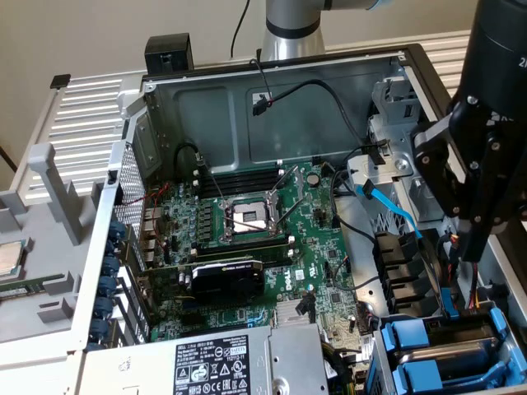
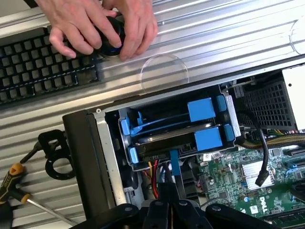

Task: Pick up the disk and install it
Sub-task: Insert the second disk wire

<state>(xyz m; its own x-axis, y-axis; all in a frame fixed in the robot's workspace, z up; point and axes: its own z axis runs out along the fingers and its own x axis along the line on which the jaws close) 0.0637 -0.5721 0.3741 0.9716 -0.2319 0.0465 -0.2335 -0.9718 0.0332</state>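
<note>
An open computer case, seen in the exterior view. At the exterior view's left, a grey work surface [image 1: 49,271] beside the motherboard [image 1: 255,239]. At the right, the black gripper [image 1: 471,257] hangs over the drive bay [image 1: 395,177], jaws closed and empty. Below it the disk [image 1: 445,362] sits in its blue carrier, seemingly already seated. In the wrist view a person's hand [image 2: 102,26] rests on a knob. The install step looks nearly finished.

The disk [image 2: 183,135] sits in its bay, its label hidden; only its dark edge and blue carrier show. In the exterior view the frame's lower right edge cuts off the drive carriers [image 1: 449,358]. The power supply label [image 1: 212,366] print is too small to read.
</note>
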